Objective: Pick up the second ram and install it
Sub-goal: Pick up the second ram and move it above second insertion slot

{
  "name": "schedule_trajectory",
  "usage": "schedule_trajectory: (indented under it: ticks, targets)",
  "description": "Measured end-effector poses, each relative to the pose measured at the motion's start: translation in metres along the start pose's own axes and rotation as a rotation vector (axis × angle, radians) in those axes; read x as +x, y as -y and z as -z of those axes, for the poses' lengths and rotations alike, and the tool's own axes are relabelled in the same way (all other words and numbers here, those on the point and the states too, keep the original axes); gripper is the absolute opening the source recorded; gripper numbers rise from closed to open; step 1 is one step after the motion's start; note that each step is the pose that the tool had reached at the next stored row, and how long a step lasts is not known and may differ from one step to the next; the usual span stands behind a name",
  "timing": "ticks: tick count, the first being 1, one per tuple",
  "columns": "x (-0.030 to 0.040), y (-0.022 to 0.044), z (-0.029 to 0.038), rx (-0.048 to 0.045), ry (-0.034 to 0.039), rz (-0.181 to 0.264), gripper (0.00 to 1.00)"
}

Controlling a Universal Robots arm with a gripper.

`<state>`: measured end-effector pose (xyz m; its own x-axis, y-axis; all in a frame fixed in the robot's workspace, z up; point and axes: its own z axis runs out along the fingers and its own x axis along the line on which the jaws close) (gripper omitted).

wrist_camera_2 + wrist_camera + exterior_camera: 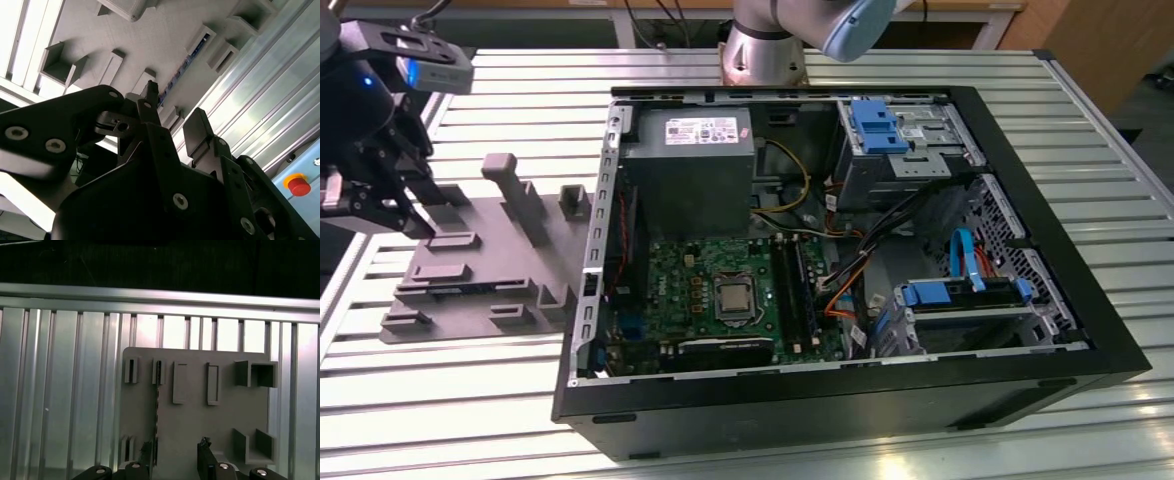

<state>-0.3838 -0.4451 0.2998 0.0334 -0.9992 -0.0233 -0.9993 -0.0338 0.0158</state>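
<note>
The second ram (pixel 156 410) stands on edge in a slot of the grey holder plate (pixel 195 430), a thin dark strip with a blue-green tint; in the second wrist view the ram (pixel 181 67) runs along the same slot. My gripper (pixel 175 452) hangs partly open well above the plate, its two black fingers apart and nothing between them. One fingertip (pixel 147 450) appears close beside the ram's near end, the other (pixel 204 446) well off to its side. In the exterior view the gripper (pixel 384 212) is at the far left over the holder plate (pixel 467 270).
The open computer case (pixel 854 400) fills the middle of the slatted metal table (pixel 480 400), with the green motherboard (pixel 720 290) and its long black memory slots (pixel 794 285) inside, next to blue and orange cables. Raised grey blocks (pixel 500 180) stand on the holder plate.
</note>
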Motion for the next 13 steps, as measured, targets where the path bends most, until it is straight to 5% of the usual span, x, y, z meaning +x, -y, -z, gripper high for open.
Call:
schedule_trajectory:
  ticks: [13]
  targets:
    - [0.0002, 0.0002, -0.0089, 0.0002, 0.0000, 0.000, 0.48]
